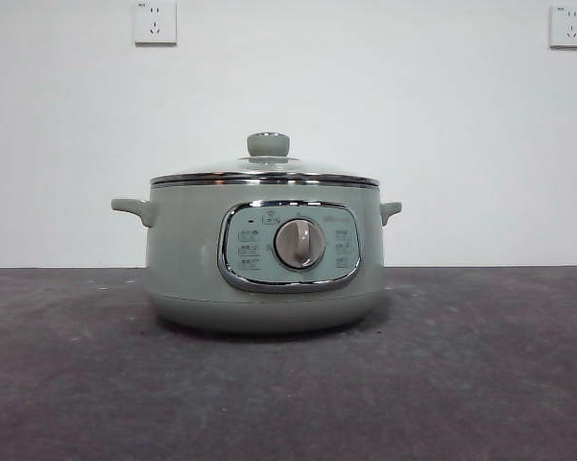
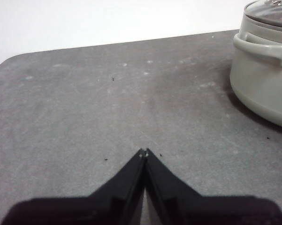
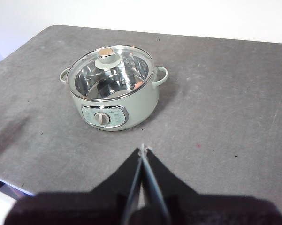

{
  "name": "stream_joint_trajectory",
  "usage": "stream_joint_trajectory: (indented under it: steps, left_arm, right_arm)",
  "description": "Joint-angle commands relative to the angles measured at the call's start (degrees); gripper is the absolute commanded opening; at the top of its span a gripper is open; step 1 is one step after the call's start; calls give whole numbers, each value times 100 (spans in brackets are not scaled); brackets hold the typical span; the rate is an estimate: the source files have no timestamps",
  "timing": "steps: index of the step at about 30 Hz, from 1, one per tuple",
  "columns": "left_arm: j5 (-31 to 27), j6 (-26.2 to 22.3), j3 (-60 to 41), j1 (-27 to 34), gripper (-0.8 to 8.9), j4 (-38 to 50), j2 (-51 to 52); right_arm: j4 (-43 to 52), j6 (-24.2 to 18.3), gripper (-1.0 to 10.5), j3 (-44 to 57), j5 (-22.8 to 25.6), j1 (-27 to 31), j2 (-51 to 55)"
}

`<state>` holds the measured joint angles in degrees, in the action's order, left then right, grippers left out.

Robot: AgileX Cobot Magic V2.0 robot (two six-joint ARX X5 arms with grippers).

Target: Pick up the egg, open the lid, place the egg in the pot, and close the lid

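The left gripper is seen in the left wrist view with its two black jaws pressed together tip to tip, nothing held between them. It is held above a bare stretch of the dark grey counter, with the pot off to one side and apart from it; one of the pot's side handles is turned toward this camera.

The right gripper is likewise closed, its jaws meeting at a narrow seam with nothing gripped. It is raised high above the counter, and the pot is looked down on from it, at a clear distance.

The sage-green pot is placed near the middle of the counter, its chrome-framed control panel and central dial facing the front camera. The glass lid is seated flat on the pot's rim, its pale green knob upright on top. In the right wrist view the shiny metal inside of the pot is seen through the lid, and a small orange-brown patch is visible near the inner wall; whether this is the egg or a reflection cannot be told. No egg is seen on the counter in any view.

Behind the counter a plain white wall is shown, with two white sockets set high on it.
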<state>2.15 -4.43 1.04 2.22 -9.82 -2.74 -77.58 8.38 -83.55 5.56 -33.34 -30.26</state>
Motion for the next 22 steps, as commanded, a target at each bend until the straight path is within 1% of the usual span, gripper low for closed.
stream_joint_trajectory:
  steps: [1, 5, 7, 9, 11, 14, 17, 20, 22]
  left_arm:
    - [20, 35, -59, 22, -4, 35, -48]
    - [20, 35, -59, 22, -4, 35, -114]
    - [20, 35, -59, 22, -4, 35, -122]
    - [20, 35, -59, 22, -4, 35, -129]
    - [20, 35, -59, 22, -4, 35, -142]
    - [20, 35, -59, 22, -4, 35, -144]
    - [20, 35, -59, 22, -4, 35, -153]
    - [20, 35, -59, 22, -4, 35, -166]
    - [20, 35, -59, 22, -4, 35, -170]
  right_arm:
    - [-142, 46, 1, 28, 4, -2, 2]
    - [-142, 46, 1, 28, 4, -2, 2]
    - [-140, -223, 1, 31, 105, 0, 2]
    - [-68, -426, 1, 81, 365, 72, 4]
    - [282, -734, 1, 254, 466, 385, 22]
    - [1047, -1204, 1, 734, 212, 1174, 146]
    - [1989, -1471, 1, 1499, -181, 1971, 426]
    - [3027, -1482, 1, 2507, -741, 2686, 793]
    - [3738, -1473, 1, 3252, -1123, 3060, 1069]
